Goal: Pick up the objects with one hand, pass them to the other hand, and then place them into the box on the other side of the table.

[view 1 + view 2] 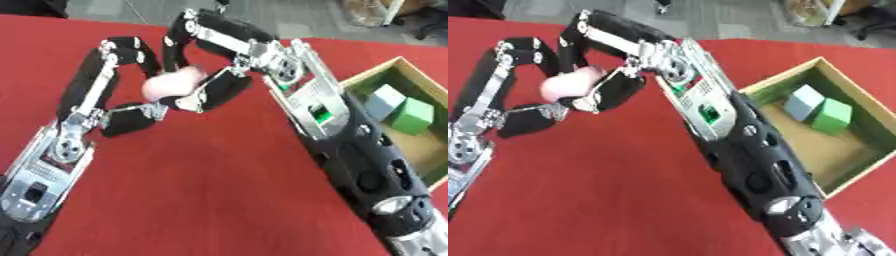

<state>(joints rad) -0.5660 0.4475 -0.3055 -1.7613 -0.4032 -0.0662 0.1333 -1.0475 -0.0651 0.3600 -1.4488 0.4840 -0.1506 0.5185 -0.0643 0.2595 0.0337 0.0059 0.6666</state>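
Left eye: your left hand (105,80) and right hand (214,60) meet above the red desk (201,190), both sets of fingers curled round the pink ball (173,83) between them.

Right eye: the box (859,92) at your right holds a grey block (803,102) touching a green block (831,116).

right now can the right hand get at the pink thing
Probably yes: the right hand already has fingers curled beside the pink object, which the left hand also holds; nothing lies between them.
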